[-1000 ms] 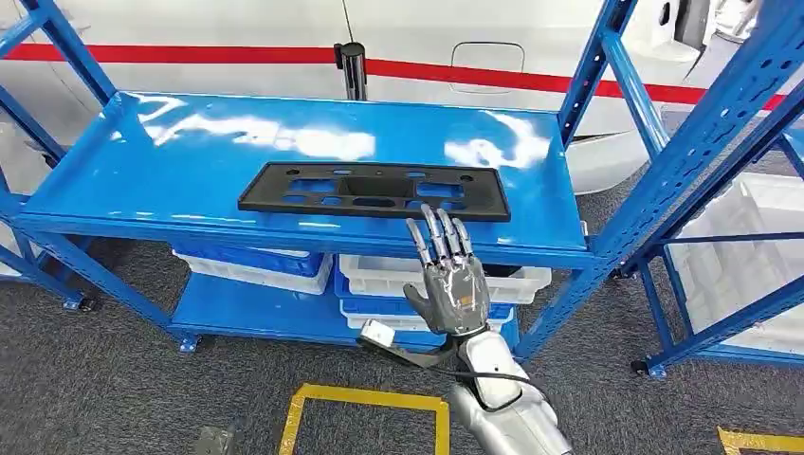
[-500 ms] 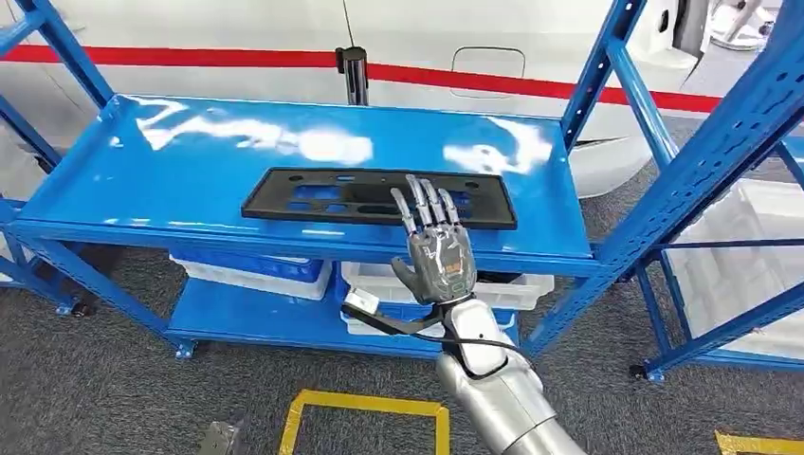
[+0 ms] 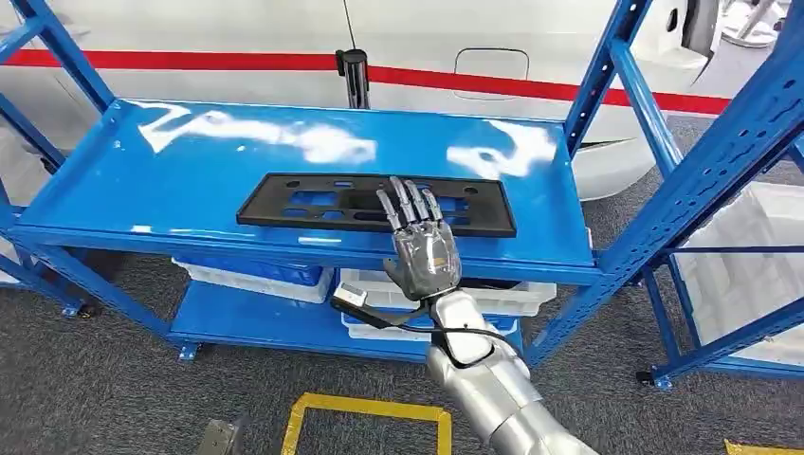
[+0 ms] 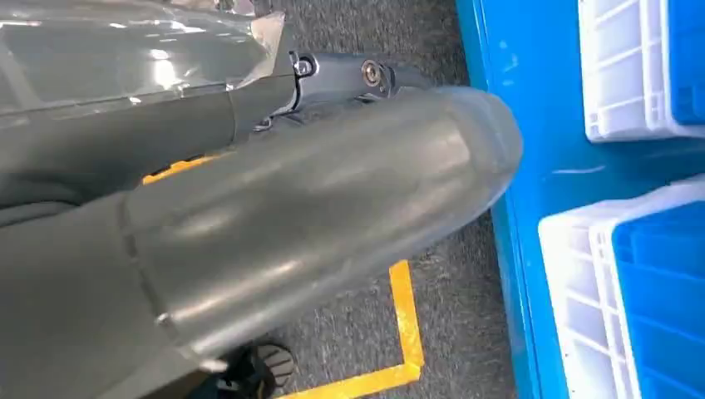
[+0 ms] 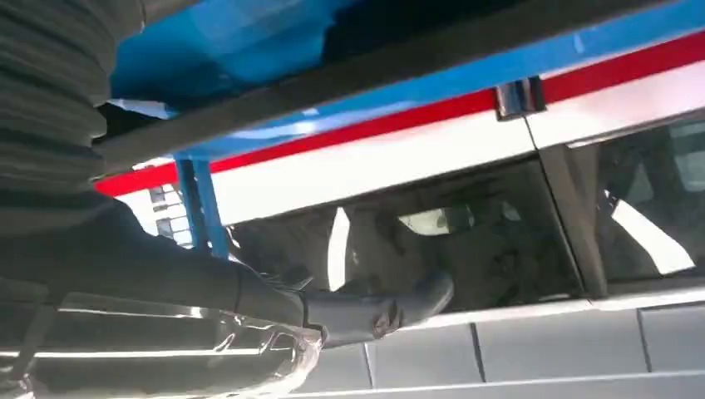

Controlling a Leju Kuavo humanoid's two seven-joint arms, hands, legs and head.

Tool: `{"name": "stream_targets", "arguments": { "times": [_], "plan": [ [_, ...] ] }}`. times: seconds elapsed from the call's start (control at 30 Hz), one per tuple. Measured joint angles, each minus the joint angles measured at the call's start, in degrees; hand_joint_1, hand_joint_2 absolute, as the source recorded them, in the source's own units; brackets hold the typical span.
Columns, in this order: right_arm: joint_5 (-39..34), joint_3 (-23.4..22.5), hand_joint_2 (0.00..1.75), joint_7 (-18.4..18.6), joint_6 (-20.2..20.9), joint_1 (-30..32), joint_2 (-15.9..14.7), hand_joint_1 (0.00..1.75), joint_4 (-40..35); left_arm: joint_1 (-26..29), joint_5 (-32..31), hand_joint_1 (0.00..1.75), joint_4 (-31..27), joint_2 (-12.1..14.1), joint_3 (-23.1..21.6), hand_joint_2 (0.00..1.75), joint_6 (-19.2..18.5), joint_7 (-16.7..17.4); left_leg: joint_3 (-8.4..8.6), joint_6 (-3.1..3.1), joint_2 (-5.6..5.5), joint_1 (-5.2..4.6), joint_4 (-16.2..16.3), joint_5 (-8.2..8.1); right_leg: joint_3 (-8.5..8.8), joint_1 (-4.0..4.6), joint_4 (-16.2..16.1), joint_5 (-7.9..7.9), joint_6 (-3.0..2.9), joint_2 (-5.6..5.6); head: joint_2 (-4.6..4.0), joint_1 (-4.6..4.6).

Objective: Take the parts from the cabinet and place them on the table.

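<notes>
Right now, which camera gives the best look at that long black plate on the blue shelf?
The head view. There the whole black plate lies flat on the blue shelf, cut-outs visible, with the right hand at its near edge. The right wrist view shows the shelf region only as dim reflections, the plate not clearly told; the left wrist view looks at floor and bins.

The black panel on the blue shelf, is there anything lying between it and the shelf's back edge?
No. In the head view the stretch of blue shelf behind the black panel is bare, showing glare and nothing lying on it.

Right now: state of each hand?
Left hand: cannot be told.
Right hand: open, fingers spread over the near edge of the black plate, holding nothing.
</notes>
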Motion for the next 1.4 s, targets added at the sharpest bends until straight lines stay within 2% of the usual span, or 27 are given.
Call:
{"name": "stream_targets", "arguments": {
  "times": [0.03, 0.07, 0.13, 0.17, 0.2, 0.23, 0.27, 0.33, 0.37, 0.47, 0.53, 0.57, 0.63, 0.67, 0.7, 0.73, 0.8, 0.83, 0.87, 0.93, 1.0, 1.03, 1.07, 1.1, 1.3, 1.37, 1.4],
  "plan": [
    [-0.1, 0.2, 1.75, 0.0, -0.1, -0.4, 0.3, 0.00, 0.6, 0.0, 0.0, 0.00, 0.0, 0.0, 0.1, 0.00, 0.0, 0.0, -0.29, -0.25, 0.07, 0.24, 1.1, -0.58, 0.29, -0.25, -0.1, 0.09, -0.31, 0.06, 0.00, -0.04],
    [-0.2, 0.4, 1.75, 0.0, -0.1, -0.9, 0.7, 0.00, 1.4, 0.0, 0.0, 0.00, 0.0, 0.0, 0.1, 0.00, 0.1, 0.0, -1.58, -0.55, 0.15, 0.26, 3.9, -2.27, 0.49, -0.26, -0.1, -0.18, -0.82, 0.04, 0.00, -0.39],
    [-0.2, 0.7, 1.75, 0.0, -0.2, -1.4, 1.2, 0.00, 2.6, 0.1, 0.0, 0.00, 0.0, 0.0, 0.2, 0.00, 0.0, 0.0, -6.03, -1.01, 0.19, 0.40, 12.7, -6.16, 0.84, -0.06, -0.1, -0.42, -1.16, 0.03, 0.00, -0.37],
    [-0.3, 0.8, 1.75, 0.0, -0.3, -1.4, 1.4, 0.00, 3.4, 0.1, 0.0, 0.00, 0.1, 0.0, 0.2, 0.00, 0.0, 0.0, -8.24, -1.20, 0.21, 0.42, 16.4, -7.29, 0.94, 0.03, -0.1, -0.52, -1.29, 0.01, 0.00, -0.42],
    [-0.3, 0.8, 1.75, 0.1, -0.3, -1.5, 1.5, 0.00, 4.0, 0.3, 0.0, 0.00, 0.2, 0.0, 0.3, 0.00, 0.0, 0.0, -9.33, -1.27, 0.25, 0.45, 17.7, -7.05, 1.05, 0.07, -0.1, -0.59, -1.35, 0.01, 0.00, -0.37],
    [-0.5, 0.8, 1.75, 0.1, -0.4, -1.5, 1.7, 0.00, 4.6, 0.3, 0.0, 0.00, 0.2, 0.0, 0.3, 0.00, 0.0, 0.0, -9.11, -1.28, 0.29, 0.48, 16.4, -5.55, 1.19, 0.07, -0.1, -0.69, -1.45, 0.04, 0.00, -0.37],
    [-0.5, 0.9, 1.75, 0.2, -0.4, -1.5, 1.9, 0.00, 5.0, 0.3, 0.0, 0.00, 0.2, 0.1, 0.3, 0.00, 0.0, 0.0, -7.59, -1.28, 0.33, 0.55, 12.7, -2.96, 1.41, 0.05, -0.1, -0.86, -1.37, 0.08, 0.00, -0.44],
    [-0.5, 1.0, 1.75, 0.2, -0.4, -2.1, 2.3, 0.00, 5.6, 0.3, 0.0, 0.00, 0.2, 0.2, 0.4, 0.00, 0.1, 0.0, -2.61, -1.15, 0.41, 0.85, 2.3, 2.25, 1.93, 0.02, 0.0, -1.25, -0.93, 0.24, 0.00, -0.44],
    [-0.5, 1.2, 1.75, 0.2, -0.5, -2.5, 2.4, 0.00, 5.9, 0.1, 0.0, 0.00, 0.2, 0.1, 0.6, 0.00, 0.0, 0.0, -1.83, -1.07, 0.29, 0.49, 0.8, 1.44, 1.83, 0.66, 0.1, -1.47, -0.58, 0.29, 0.00, -0.46],
    [-0.6, 1.3, 1.75, 0.3, -0.8, -3.1, 2.7, 0.00, 6.8, 0.2, 0.0, 0.00, 0.2, 0.1, 0.8, 0.00, 0.1, 0.0, -1.95, 0.06, 0.17, 0.00, 0.7, 1.44, 1.79, 0.64, -0.3, -1.58, 0.11, 0.33, 0.00, -0.33],
    [-0.6, 1.4, 1.75, 0.4, -0.9, -3.3, 2.8, 0.00, 7.1, 0.1, 0.0, 0.00, 0.2, 0.1, 0.8, 0.00, 0.1, 0.0, -1.41, 0.98, 0.26, 0.48, -0.1, 1.91, 1.36, 0.80, 0.5, -2.22, 0.81, 0.19, 0.00, -0.28],
    [-0.6, 1.5, 1.75, 0.5, -0.9, -3.5, 2.9, 0.00, 7.3, 0.1, 0.0, 0.00, 0.2, 0.1, 0.9, 0.00, 0.1, 0.0, -1.22, 1.37, 0.23, 0.29, -0.1, 1.81, 0.28, 0.71, 2.8, -3.35, 0.70, 0.13, 0.00, -0.24],
    [-0.7, 1.6, 1.75, 0.7, -1.0, -3.8, 3.0, 0.00, 7.8, 0.1, 0.0, 0.00, 0.2, 0.2, 0.9, 0.00, 0.1, 0.0, -1.15, 1.86, 0.31, 0.08, -0.1, 1.62, -4.26, 0.53, 11.7, -6.94, 0.08, 0.12, 0.00, -0.11],
    [-0.8, 1.6, 1.75, 0.9, -1.1, -3.8, 3.0, 0.00, 8.3, 0.1, 0.0, 0.00, 0.2, 0.2, 0.9, 0.00, 0.0, 0.0, -1.13, 1.97, 0.30, 0.01, -0.1, 1.52, -6.88, 0.53, 16.3, -8.16, 0.06, 0.12, 0.00, -0.09],
    [-0.9, 1.6, 1.75, 1.0, -1.2, -3.8, 3.0, 0.00, 9.0, 0.1, -0.1, 0.00, 0.2, 0.2, 0.9, 0.00, 0.0, 0.0, -1.12, 2.01, 0.26, -0.02, 0.0, 1.49, -8.30, 0.54, 18.5, -8.41, 0.30, 0.12, 0.00, -0.07],
    [-1.0, 1.6, 1.75, 1.1, -1.2, -3.8, 2.9, 0.00, 9.4, 0.2, -0.1, 0.00, 0.3, 0.1, 0.9, 0.00, 0.0, 0.0, -1.04, 2.01, 0.13, -0.06, 0.0, 1.44, -8.24, 0.53, 17.6, -7.54, 0.70, 0.12, 0.00, -0.07],
    [-1.0, 1.6, 1.75, 1.4, -1.3, -4.0, 3.0, 0.00, 9.8, 0.1, -0.2, 0.00, 0.3, 0.1, 0.9, 0.00, 0.0, 0.0, -0.72, 1.80, -0.06, -0.06, 0.0, 1.23, -4.61, 0.51, 9.4, -3.64, 1.53, 0.09, 0.00, -0.07],
    [-1.0, 1.6, 1.75, 1.7, -1.4, -4.2, 3.0, 0.00, 10.0, 0.1, -0.2, 0.00, 0.3, 0.1, 0.9, 0.00, 0.0, 0.0, -0.50, 1.62, -0.07, -0.06, 0.0, 1.10, -2.01, 0.51, 4.0, -1.58, 1.73, -0.02, 0.00, -0.02],
    [-0.8, 1.6, 1.75, 2.0, -1.6, -4.6, 3.0, 0.00, 10.3, 0.1, -0.3, 0.00, 0.3, 0.1, 0.9, 0.00, 0.0, 0.0, -0.44, 1.31, -0.07, -0.36, 0.1, 0.89, -0.54, 0.62, 0.5, -0.68, 1.34, -0.13, 0.00, -0.02],
    [-0.6, 1.6, 1.75, 2.7, -1.9, -5.0, 3.0, 0.00, 10.8, 0.1, -0.4, 0.00, 0.3, 0.1, 0.9, 0.00, -0.1, 0.0, -0.37, 0.83, -0.05, -0.53, 0.1, 0.58, -0.20, 0.59, 0.4, -0.26, 0.62, -0.11, 0.00, -0.17],
    [-0.6, 1.6, 1.75, 3.3, -2.0, -5.4, 3.0, 0.00, 11.5, 0.0, -0.6, 0.00, 0.3, 0.1, 1.0, 0.00, -0.1, 0.0, -0.25, 0.24, 0.04, -0.09, -0.1, 0.57, -0.09, 0.87, 0.2, -0.20, -0.08, -0.01, 0.00, -0.07],
    [-0.6, 1.6, 1.75, 3.5, -2.0, -5.5, 3.1, 0.00, 11.8, 0.0, -0.6, 0.00, 0.3, 0.2, 1.0, 0.00, -0.1, 0.0, -0.16, 0.27, 0.11, -0.11, 0.1, 0.32, 0.32, 0.56, -0.3, 0.07, -0.32, 0.03, 0.00, -0.07],
    [-0.6, 1.5, 1.75, 3.6, -2.3, -6.0, 3.0, 0.00, 12.3, -0.1, -0.6, 0.00, 0.3, 0.2, 1.2, 0.00, 0.0, 0.0, 0.14, 2.26, 0.19, -0.28, -0.4, 0.77, 0.48, 0.59, -0.3, 0.08, -0.29, 0.11, 0.00, -0.32],
    [-0.7, 1.5, 1.75, 3.8, -2.4, -6.4, 3.1, 0.00, 12.8, -0.2, -0.6, 0.00, 0.3, 0.1, 1.3, 0.00, 0.0, 0.0, 0.29, 2.63, 0.31, -0.28, -0.3, 0.42, 0.50, 0.61, -0.3, 0.06, -0.31, 0.19, 0.00, -0.44],
    [-1.7, 1.0, 1.75, 3.9, -2.9, -7.3, 3.1, 0.00, 15.6, -0.3, -0.6, 0.00, 0.3, 0.0, 2.0, 0.00, 2.2, 0.0, 0.43, 2.37, 0.35, 0.05, -0.6, 0.56, 0.55, 1.10, -0.2, -0.05, -0.50, 0.25, 0.00, -0.39],
    [-1.9, 0.7, 1.75, 4.0, -2.9, -7.5, 3.1, 0.00, 16.3, -0.4, -0.8, 0.00, 0.3, 0.0, 2.3, 0.00, 2.4, 0.0, 0.42, 1.91, 0.35, 0.20, -0.6, 0.57, 0.55, 1.25, -0.2, -0.08, -0.54, 0.24, 0.00, -0.37],
    [-2.0, 0.5, 1.75, 4.0, -3.0, -7.6, 3.2, 0.00, 16.6, -0.4, -0.9, 0.00, 0.3, -0.1, 2.3, 0.00, 2.4, 0.0, 0.43, 1.35, 0.35, 0.27, -0.6, 0.60, 0.55, 1.30, -0.2, -0.09, -0.56, 0.24, 0.00, -0.39]
  ]
}}
